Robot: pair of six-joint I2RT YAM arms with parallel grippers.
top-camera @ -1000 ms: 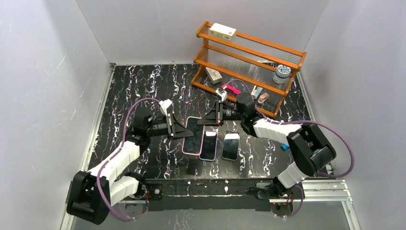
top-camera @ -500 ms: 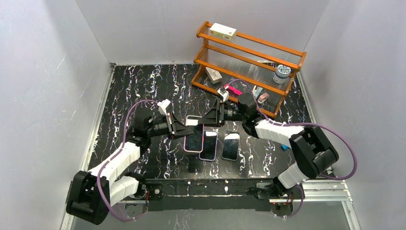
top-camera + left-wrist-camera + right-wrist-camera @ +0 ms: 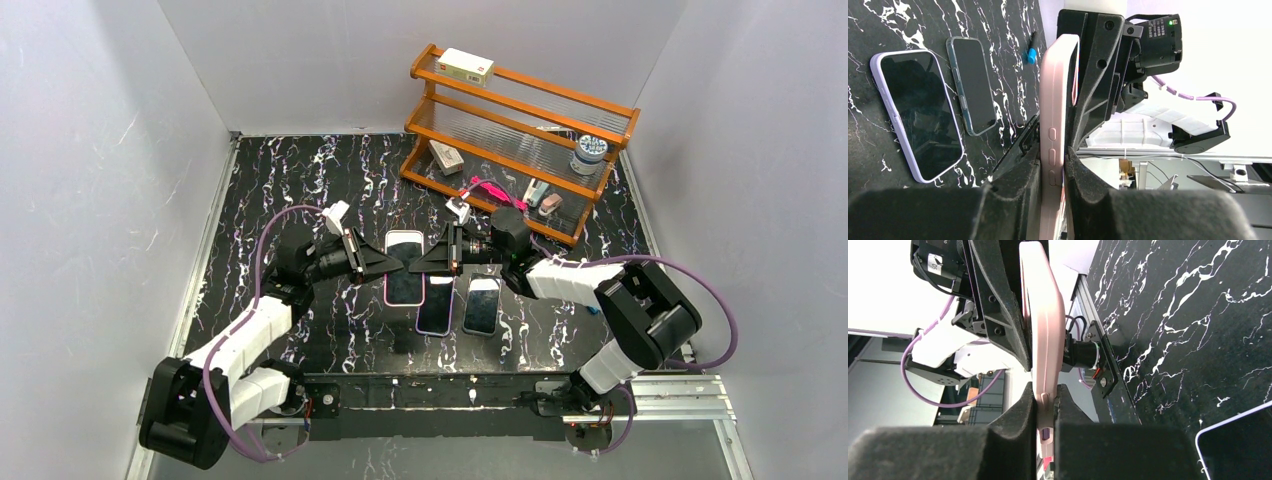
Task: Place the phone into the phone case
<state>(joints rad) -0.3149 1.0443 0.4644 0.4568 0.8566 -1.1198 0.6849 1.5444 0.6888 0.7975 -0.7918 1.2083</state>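
Note:
A pink phone case (image 3: 404, 272) with a dark screen showing in it is held off the table between both grippers. My left gripper (image 3: 387, 263) is shut on its left long edge, my right gripper (image 3: 428, 262) on its right long edge. In the left wrist view the pink case (image 3: 1055, 115) stands edge-on between the jaws of my left gripper (image 3: 1052, 160). In the right wrist view the case (image 3: 1043, 330) is pinched by my right gripper (image 3: 1046, 395). A lavender phone (image 3: 436, 304) and a phone in a clear case (image 3: 482, 305) lie flat on the table.
An orange wooden rack (image 3: 520, 130) with small items stands at the back right. A small blue object (image 3: 595, 308) lies right of the phones. The lavender phone (image 3: 915, 115) and the clear-cased phone (image 3: 970, 85) lie below my right wrist. Grey walls enclose the table.
The pink case stayed held up between both grippers, shifted toward the back. Both grippers stayed closed on its edges.

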